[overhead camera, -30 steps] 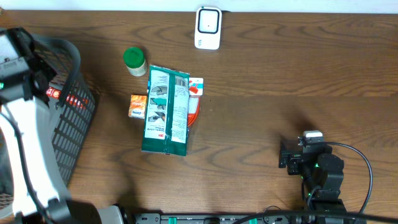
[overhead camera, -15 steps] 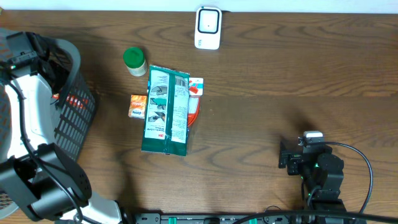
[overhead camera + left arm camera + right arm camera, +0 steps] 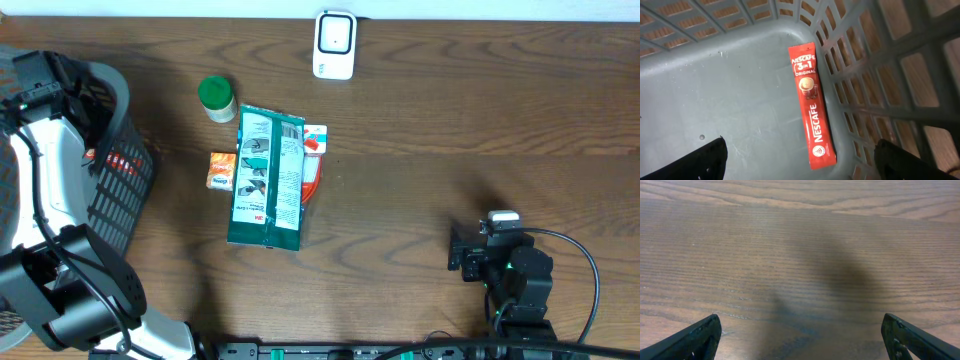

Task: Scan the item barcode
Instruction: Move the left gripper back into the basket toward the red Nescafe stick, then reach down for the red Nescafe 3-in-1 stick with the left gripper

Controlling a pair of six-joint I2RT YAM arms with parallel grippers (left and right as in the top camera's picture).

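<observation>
My left jaws stand wide apart inside the basket (image 3: 715, 110), holding nothing; only their dark tips show at the lower corners of my wrist view. Just beyond them, on the basket's floor close to its latticed wall, lies the red sachet (image 3: 810, 105). It is a slim, flat, glossy stick pack, loose on smooth grey plastic.

I judge this item as either finished or not yet started. It is not in my grip, and nothing shows whether its barcode has been read.

Out from the basket, on the dark wood-grain table (image 3: 450, 120), sit a small orange box (image 3: 221, 171) and a green-lidded jar (image 3: 215, 98). Next comes a long, shiny green packet (image 3: 266, 180) lying over something red. Farther off is the white scanner (image 3: 334, 44), rounded and hard-shelled, with nothing held up to it, so most of the scanning looks left to do.

Farthest from the basket, my right jaws hang apart over bare table.
</observation>
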